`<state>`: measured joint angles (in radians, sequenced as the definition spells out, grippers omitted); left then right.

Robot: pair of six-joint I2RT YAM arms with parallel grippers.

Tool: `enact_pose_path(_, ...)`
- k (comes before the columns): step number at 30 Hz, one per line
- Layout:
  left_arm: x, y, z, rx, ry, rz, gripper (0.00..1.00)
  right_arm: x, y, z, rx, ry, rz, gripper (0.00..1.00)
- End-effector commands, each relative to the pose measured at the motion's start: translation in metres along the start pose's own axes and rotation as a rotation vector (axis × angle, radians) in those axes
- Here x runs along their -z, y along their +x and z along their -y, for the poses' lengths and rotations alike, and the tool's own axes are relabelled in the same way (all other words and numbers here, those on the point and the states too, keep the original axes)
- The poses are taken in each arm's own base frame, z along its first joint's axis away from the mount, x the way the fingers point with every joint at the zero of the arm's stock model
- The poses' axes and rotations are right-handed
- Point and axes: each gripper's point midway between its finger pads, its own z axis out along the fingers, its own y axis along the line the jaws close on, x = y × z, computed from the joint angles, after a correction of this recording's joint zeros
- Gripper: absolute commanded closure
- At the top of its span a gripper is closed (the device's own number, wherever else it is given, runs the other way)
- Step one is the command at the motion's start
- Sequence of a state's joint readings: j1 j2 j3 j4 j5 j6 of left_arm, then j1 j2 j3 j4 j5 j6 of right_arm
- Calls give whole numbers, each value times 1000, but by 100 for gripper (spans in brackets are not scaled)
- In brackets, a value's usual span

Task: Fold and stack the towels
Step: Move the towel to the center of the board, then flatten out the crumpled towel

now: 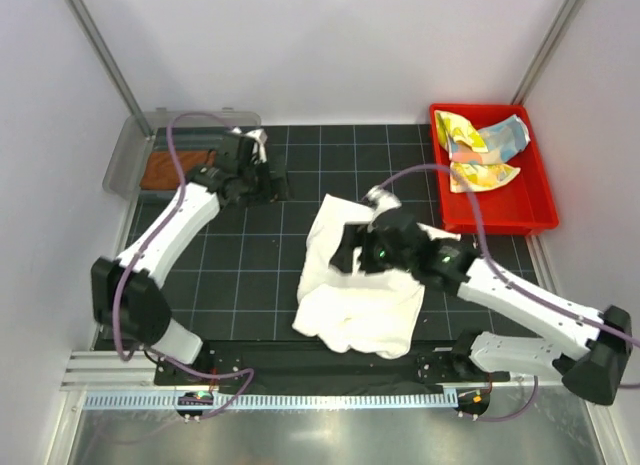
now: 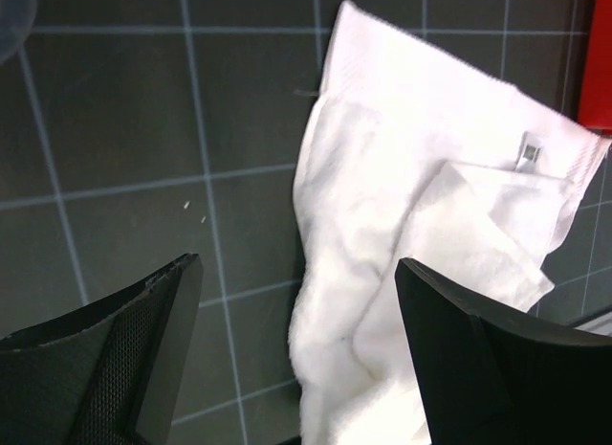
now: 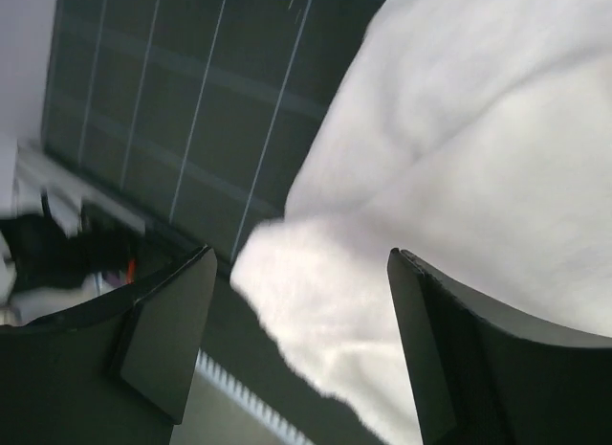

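right tool spread wide, empty, above white towel

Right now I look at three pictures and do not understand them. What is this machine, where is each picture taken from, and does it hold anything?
It is two robot arms bolted side by side. One picture looks down from above; the other two come from a camera on each wrist. A white towel lies rumpled on the dark mat. A rust-brown towel sits in the clear tray, patterned towels in the red tray. The left gripper and the right gripper both stand open, holding nothing.
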<state>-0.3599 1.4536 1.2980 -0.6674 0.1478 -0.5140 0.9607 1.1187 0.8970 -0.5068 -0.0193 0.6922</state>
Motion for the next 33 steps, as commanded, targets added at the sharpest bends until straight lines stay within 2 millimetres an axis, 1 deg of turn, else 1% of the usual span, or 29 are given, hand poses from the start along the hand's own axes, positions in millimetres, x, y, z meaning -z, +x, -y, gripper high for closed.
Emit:
enact_pose_path(1, -26, -37, 42, -92, 56, 56, 15, 45, -79, 78, -148, 350, 324, 20)
enact_pose_path(2, -36, -35, 56, -133, 53, 50, 16, 52, -88, 95, -193, 381, 364, 23)
enact_pose_path(3, -46, -33, 64, -155, 49, 36, 17, 60, -97, 134, -278, 469, 406, 26)
enact_pose_path(4, -66, -33, 76, -184, 39, 11, 18, 63, -102, 149, -305, 492, 427, 27)
enact_pose_path(5, -77, -33, 78, -199, 7, 9, 19, 72, -106, 177, -367, 558, 450, 27)
enact_pose_path(6, -89, -31, 80, -207, -8, -6, 20, 75, -104, 188, -389, 581, 444, 28)
enact_pose_path(7, -108, -28, 82, -217, -18, -32, 21, 78, -103, 199, -417, 610, 446, 28)
enact_pose_path(8, -120, -23, 84, -226, -19, -49, 22, 80, -102, 208, -437, 631, 451, 28)
enact_pose_path(9, -131, -23, 81, -235, -55, -45, 24, 83, -94, 227, -491, 670, 456, 29)
enact_pose_path(10, -140, -18, 79, -237, -67, -61, 25, 84, -92, 234, -517, 677, 464, 29)
enact_pose_path(11, -158, -11, 76, -240, -83, -85, 26, 80, -80, 243, -550, 696, 452, 30)
enact_pose_path(13, -173, 0, 74, -242, -92, -117, 27, 83, -77, 258, -602, 709, 485, 31)
enact_pose_path(14, -184, 9, 68, -241, -107, -140, 27, 81, -73, 263, -622, 715, 484, 33)
enact_pose_path(15, -189, 15, 67, -242, -110, -154, 27, 78, -65, 272, -634, 741, 474, 33)
enact_pose_path(17, -196, 22, 65, -249, -120, -167, 27, 80, -58, 288, -666, 781, 479, 33)
enact_pose_path(18, -202, 25, 63, -254, -128, -174, 27, 78, -56, 295, -667, 792, 485, 33)
enact_pose_path(20, -206, 25, 60, -265, -148, -167, 26, 77, -54, 312, -689, 808, 486, 33)
enact_pose_path(21, -208, 26, 58, -270, -158, -167, 26, 75, -58, 319, -661, 805, 498, 33)
enact_pose_path(22, -209, 24, 57, -272, -167, -159, 26, 72, -56, 326, -671, 801, 482, 33)
enact_pose_path(23, -211, 22, 53, -276, -190, -145, 26, 73, -55, 334, -678, 801, 481, 32)
enact_pose_path(24, -211, 18, 52, -277, -201, -130, 26, 73, -60, 339, -669, 796, 492, 32)
enact_pose_path(26, -212, 12, 46, -286, -237, -98, 25, 66, -51, 348, -703, 782, 472, 32)
enact_pose_path(27, -215, 8, 48, -291, -232, -84, 23, 70, -55, 356, -727, 770, 510, 33)
enact_pose_path(28, -218, 9, 46, -300, -238, -83, 22, 69, -52, 359, -756, 755, 523, 33)
enact_pose_path(29, -220, 8, 44, -310, -240, -81, 22, 63, -44, 359, -773, 722, 514, 33)
enact_pose_path(30, -222, 7, 48, -316, -218, -77, 22, 67, -51, 364, -776, 706, 558, 33)
enact_pose_path(31, -226, 10, 50, -324, -201, -86, 21, 67, -49, 365, -784, 697, 564, 33)
enact_pose_path(32, -228, 9, 52, -333, -183, -86, 21, 61, -46, 361, -788, 655, 550, 33)
enact_pose_path(33, -231, 10, 55, -328, -158, -89, 21, 64, -49, 365, -784, 652, 574, 33)
